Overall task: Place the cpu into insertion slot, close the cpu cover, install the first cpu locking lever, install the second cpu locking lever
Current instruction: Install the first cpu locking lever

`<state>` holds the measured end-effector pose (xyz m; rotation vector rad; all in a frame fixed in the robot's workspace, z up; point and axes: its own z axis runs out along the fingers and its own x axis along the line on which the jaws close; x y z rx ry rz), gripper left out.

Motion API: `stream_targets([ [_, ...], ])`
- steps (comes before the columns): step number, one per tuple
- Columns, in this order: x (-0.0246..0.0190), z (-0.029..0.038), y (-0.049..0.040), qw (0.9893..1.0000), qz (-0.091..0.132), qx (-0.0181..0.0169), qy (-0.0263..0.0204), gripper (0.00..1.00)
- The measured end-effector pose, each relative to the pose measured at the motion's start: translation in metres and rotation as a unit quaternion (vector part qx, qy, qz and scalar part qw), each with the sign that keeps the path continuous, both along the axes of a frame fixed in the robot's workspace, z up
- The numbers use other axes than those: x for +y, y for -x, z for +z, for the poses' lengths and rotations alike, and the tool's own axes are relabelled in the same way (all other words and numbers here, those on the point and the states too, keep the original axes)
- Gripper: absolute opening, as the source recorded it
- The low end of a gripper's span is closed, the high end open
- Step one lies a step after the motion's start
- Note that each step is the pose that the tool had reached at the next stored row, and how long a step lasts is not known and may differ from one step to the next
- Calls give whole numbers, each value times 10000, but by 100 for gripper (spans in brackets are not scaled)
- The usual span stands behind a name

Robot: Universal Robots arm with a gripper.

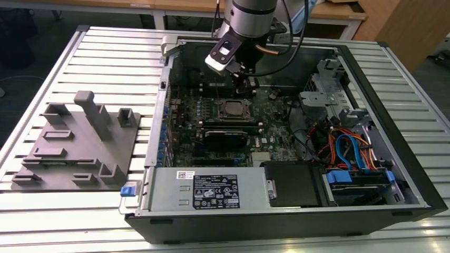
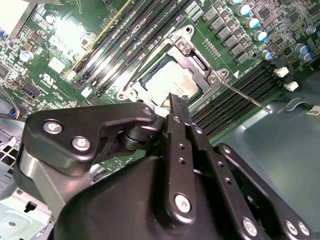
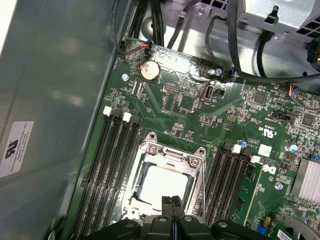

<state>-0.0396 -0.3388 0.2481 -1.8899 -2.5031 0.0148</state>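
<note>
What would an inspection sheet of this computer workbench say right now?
Surface: slatted metal table carrying an open computer case.
Job's things: cpu lies under the cpu cover, showing through its window; a thin locking lever juts out sideways, seemingly unlatched.
Clutter: grey fixture tray beside the case, on the exterior view's left.
Gripper: gripper shut, tips by the cpu's edge.
Cables: black bundle and blue and orange wires inside the case.
Surroundings: wooden desks behind the table.
</note>
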Motion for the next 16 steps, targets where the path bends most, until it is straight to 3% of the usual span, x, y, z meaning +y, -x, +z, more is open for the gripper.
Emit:
stream_targets([
  [10, 0, 0, 0, 10000, 47, 0, 0, 11],
  [16, 0, 0, 0, 9991, 423, 0, -1, 11],
])
